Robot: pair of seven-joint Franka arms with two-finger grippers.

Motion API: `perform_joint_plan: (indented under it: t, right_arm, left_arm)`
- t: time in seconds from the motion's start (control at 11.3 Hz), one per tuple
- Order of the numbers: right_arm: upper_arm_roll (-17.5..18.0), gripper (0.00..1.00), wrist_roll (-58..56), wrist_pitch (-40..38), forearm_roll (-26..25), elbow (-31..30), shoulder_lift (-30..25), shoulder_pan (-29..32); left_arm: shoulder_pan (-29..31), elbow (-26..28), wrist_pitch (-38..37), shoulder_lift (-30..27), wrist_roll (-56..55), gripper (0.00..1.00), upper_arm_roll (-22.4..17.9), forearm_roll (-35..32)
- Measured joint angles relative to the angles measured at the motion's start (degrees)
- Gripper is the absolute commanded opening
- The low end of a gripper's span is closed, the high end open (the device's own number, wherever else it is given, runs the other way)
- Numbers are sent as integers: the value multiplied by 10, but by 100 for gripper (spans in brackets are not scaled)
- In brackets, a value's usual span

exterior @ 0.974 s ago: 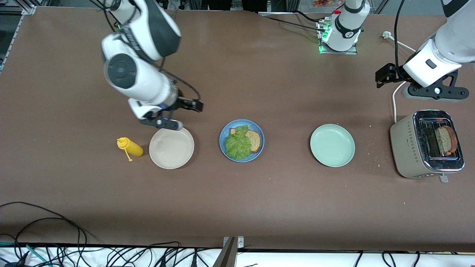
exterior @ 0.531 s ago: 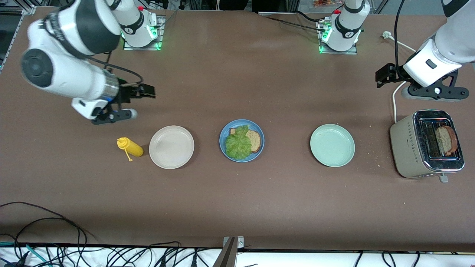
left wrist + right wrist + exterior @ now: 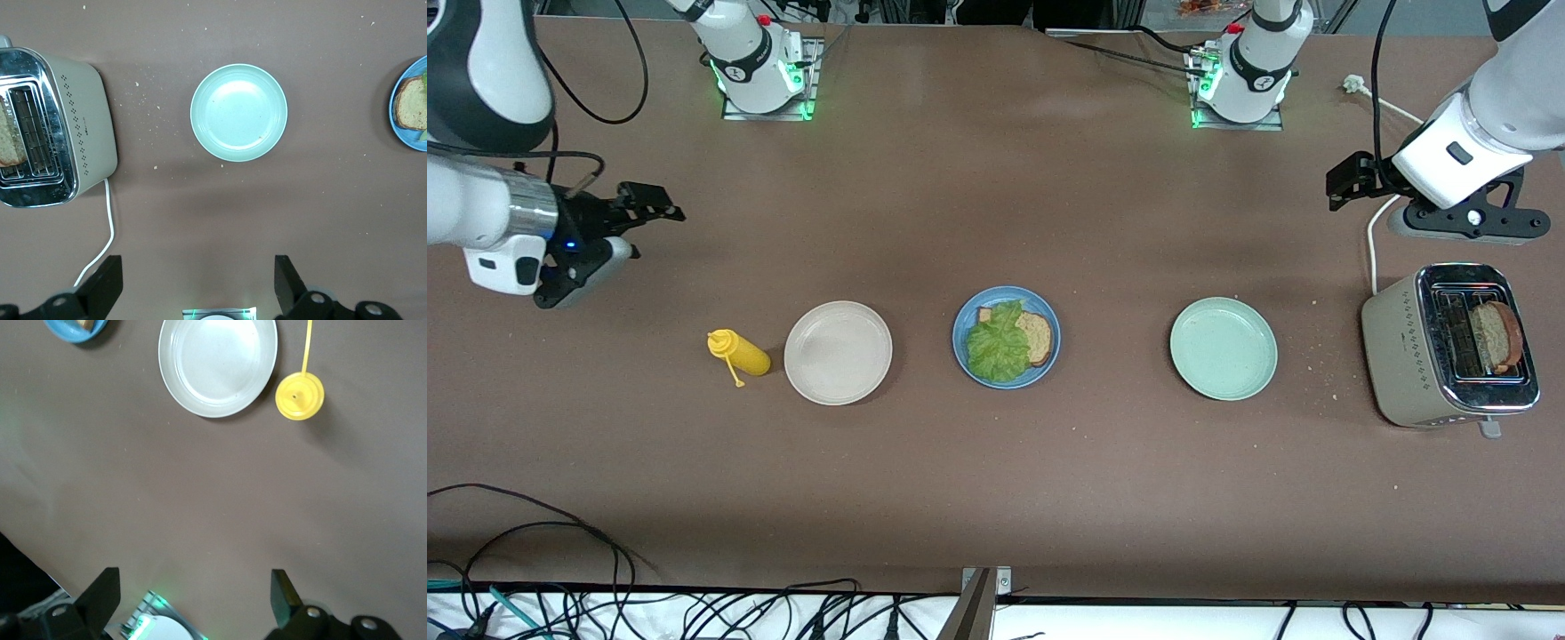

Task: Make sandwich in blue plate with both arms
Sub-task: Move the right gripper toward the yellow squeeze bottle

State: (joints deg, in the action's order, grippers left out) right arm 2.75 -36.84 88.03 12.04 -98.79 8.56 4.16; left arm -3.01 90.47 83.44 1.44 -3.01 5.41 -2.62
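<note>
right tool (image 3: pixel 636 222) hanging over bare counter (image 3: pixel 996 480) at right arm's end, fingers apart, holding nothing | left tool (image 3: pixel 1352 178) waiting above toaster (image 3: pixel 1405 356) end, fingers apart, holding nothing | blue plate (image 3: pixel 963 331) sitting mid-counter between beige plate (image 3: pixel 838 353) and pale green plate (image 3: pixel 1224 348) | lettuce (image 3: pixel 996 345) lying on bread slice (image 3: pixel 1038 336) in it | second bread slice (image 3: pixel 1494 336) standing in toaster

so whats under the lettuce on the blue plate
A bread slice pokes out from under the lettuce leaf on the blue plate. The leaf hides most of it, and anything else beneath.
</note>
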Motion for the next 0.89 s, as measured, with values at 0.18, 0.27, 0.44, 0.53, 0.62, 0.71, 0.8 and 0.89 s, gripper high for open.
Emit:
perform_joint_plan:
  t: [0.18,0.27,0.44,0.53,0.62,0.71,0.8,0.89]
  right_arm:
    - [-39,100,-140,5,0,-7,14,11]
    - [-63,100,-209,18,11,-8,28,12]
    - [-100,100,-329,48,46,-10,63,18]
    - [-110,100,-383,63,74,-10,83,23]
    - [-116,100,-415,73,107,-10,100,29]
    - [-119,100,-446,81,144,-10,116,37]
    - [-120,100,-488,94,181,-10,134,44]
    - [-120,100,-534,107,217,-10,152,49]
  left_arm:
    - [0,0,0,0,0,100,0,0]
    - [0,0,0,0,0,100,0,0]
    - [0,0,0,0,0,100,0,0]
    - [0,0,0,0,0,100,0,0]
    - [0,0,0,0,0,100,0,0]
    - [0,0,0,0,0,100,0,0]
    - [0,0,0,0,0,100,0,0]
    - [0,0,0,0,0,100,0,0]
